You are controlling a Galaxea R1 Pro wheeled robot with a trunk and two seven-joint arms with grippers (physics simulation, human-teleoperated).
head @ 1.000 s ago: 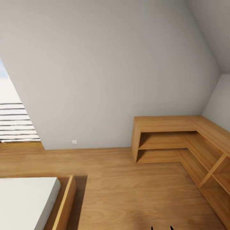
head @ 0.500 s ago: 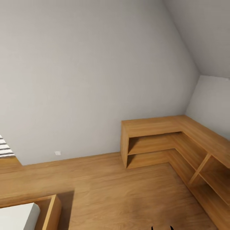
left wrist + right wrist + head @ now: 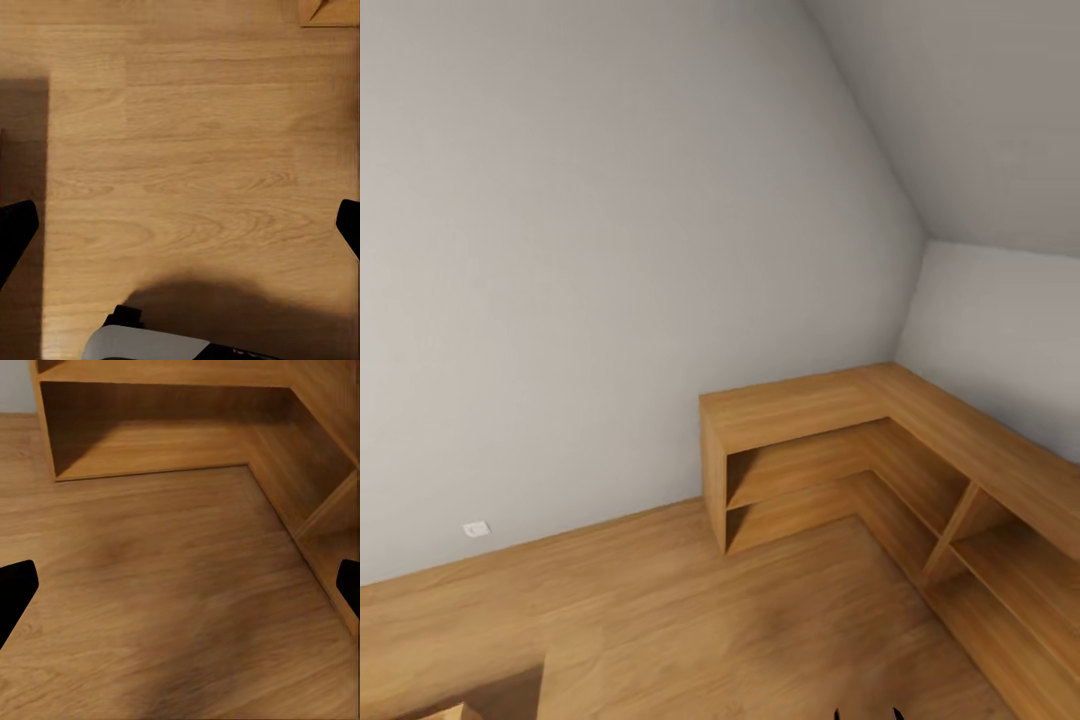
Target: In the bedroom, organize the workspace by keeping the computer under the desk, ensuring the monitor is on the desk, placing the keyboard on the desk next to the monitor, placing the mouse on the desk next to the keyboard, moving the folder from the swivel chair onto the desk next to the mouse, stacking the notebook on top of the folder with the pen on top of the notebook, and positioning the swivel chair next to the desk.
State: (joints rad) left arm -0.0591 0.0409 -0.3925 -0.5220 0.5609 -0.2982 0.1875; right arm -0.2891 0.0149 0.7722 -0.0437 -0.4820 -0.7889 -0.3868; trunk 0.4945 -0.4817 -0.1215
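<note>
My base is close to the low L-shaped wooden shelf unit (image 3: 830, 440) at the right, so I judge that a careless turn could clip its corner. My left pincer (image 3: 180, 225) and right pincer (image 3: 180, 585) both hang wide and empty over the wooden floor (image 3: 690, 620). The desk, chair and folder aren't in sight, so I can't place them relative to either pincer.

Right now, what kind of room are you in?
Probably an attic-style bedroom corner: a sloped ceiling meets grey walls, a low L-shaped wooden shelf unit hugs the corner, and the wooden floor stretches out in front.
</note>
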